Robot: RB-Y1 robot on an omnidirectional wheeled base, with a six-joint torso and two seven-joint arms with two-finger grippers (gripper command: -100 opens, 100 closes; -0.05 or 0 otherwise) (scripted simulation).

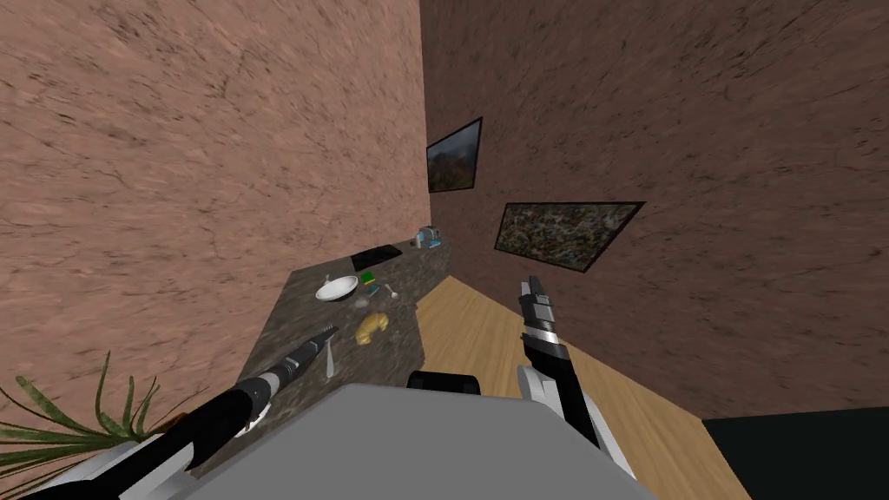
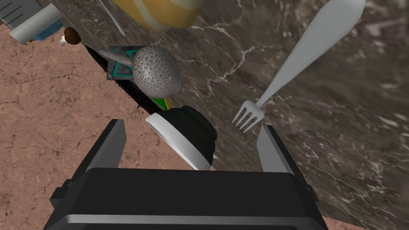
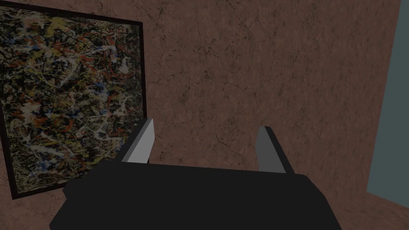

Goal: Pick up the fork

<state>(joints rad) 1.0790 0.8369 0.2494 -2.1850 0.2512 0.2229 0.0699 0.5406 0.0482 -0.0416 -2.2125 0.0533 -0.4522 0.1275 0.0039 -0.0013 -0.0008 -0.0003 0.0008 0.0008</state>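
A light grey fork [image 2: 279, 76] lies flat on the dark marbled counter [image 2: 343, 143]. Its tines sit just ahead of one finger [image 2: 271, 149] of my left gripper [image 2: 191, 125], and its handle runs away from the hand. That gripper is open and holds nothing; the fork is not between its fingers. In the head view the left gripper [image 1: 328, 335] hovers low over the counter's [image 1: 295, 312] near end, right by the fork [image 1: 330, 359]. My right gripper [image 1: 531, 286] is raised over the wood floor, open [image 3: 205, 129] and holding nothing.
On the counter are a white bowl [image 1: 337, 288], a yellow croissant [image 1: 372, 327], a green sponge [image 1: 370, 279], a spoon [image 1: 391, 292] and a black tray [image 1: 376, 256]. The bowl [image 2: 179, 139] and a grey speckled ball [image 2: 156, 72] lie ahead of the left hand. A plant [image 1: 78, 417] stands at my left.
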